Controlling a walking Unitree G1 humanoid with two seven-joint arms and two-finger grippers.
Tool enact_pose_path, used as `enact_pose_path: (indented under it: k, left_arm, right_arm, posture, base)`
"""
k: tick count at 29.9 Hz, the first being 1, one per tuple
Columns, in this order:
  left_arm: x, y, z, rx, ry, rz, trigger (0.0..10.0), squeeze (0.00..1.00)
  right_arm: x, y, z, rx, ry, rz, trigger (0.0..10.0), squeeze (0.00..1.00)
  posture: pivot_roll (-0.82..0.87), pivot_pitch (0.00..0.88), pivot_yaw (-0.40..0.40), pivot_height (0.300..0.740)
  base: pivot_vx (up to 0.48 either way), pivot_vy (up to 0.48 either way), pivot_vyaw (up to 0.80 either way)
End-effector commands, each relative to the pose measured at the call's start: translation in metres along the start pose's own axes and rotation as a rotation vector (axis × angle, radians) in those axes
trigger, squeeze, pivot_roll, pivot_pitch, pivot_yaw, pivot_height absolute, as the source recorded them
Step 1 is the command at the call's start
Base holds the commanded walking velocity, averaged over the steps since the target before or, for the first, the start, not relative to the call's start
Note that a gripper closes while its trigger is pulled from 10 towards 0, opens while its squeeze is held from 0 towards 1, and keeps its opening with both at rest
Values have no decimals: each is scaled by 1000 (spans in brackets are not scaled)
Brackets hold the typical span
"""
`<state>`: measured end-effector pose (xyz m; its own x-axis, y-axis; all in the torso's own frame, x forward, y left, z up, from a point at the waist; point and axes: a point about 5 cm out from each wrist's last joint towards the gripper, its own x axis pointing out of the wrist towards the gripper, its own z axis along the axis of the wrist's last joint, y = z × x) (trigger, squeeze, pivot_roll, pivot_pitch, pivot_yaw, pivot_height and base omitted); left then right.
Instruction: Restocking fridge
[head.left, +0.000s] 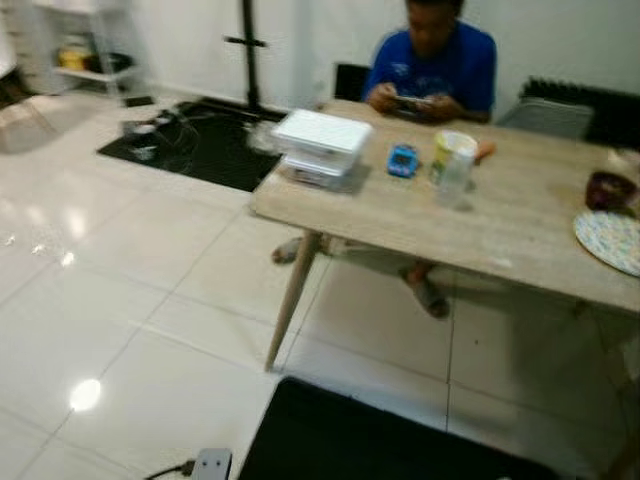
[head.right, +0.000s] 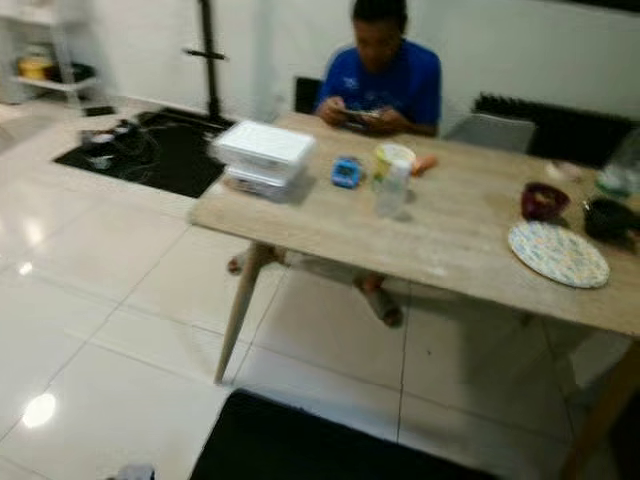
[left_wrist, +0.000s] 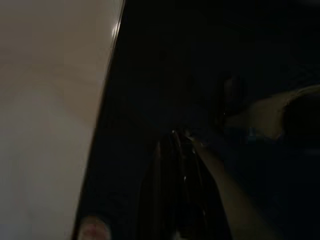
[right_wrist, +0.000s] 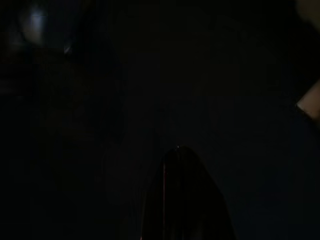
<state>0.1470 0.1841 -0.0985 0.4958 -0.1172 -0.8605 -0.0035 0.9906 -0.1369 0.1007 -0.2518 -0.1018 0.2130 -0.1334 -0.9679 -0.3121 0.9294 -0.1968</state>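
While the left eye crops it, a dark bowl (head.right: 608, 217) sits beyond the plate (head.right: 558, 253).

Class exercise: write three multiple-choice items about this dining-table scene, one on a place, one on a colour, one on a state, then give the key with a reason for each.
1. Where are the stacked white containers?
A. the table's left corner
B. the floor
C. the round plate

2. What colour is the seated person's shirt?
A. red
B. blue
C. white

3. How does the clear bottle stand?
A. on its side
B. upside down
C. upright

Key: A, they sit at the wooden table's left corner; B, the shirt is blue; C, the bottle stands upright mid-table.
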Motion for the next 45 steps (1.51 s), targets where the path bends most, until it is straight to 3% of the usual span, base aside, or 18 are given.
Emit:
enact_pose_path:
  k: [1, 15, 18, 29, 45]
  left_arm:
    - [-2, 2, -12, -17, 30, 7, 10000, 0]
    - [-2, 2, -6, 11, 14, -21, 10000, 0]
    - [-2, 1, -5, 79, 24, -47, 10000, 0]
    - [-2, -2, -9, 71, 35, -43, 10000, 0]
    - [-3, 2, -12, 59, 40, -34, 10000, 0]
  right_arm:
    - [0, -2, 12, 1, -36, -8, 10000, 0]
    - [0, -2, 10, 2, -36, -10, 10000, 0]
    - [-1, -4, 16, 21, -83, -33, 10000, 0]
    - [0, -2, 21, 25, -96, -19, 10000, 0]
    - [0, 2, 22, 22, -99, -12, 10000, 0]
  posture:
    - [-81, 31, -20, 740]
    - [-78, 28, -21, 740]
    - [-78, 28, -21, 740]
    - [-73, 24, -14, 740]
    - [-71, 25, -11, 740]
  base:
    - [0, 0, -781]
    - [0, 0, -781]
    - [80, -417, -740]
    - [191, -396, 0]
    - [0, 0, 0]
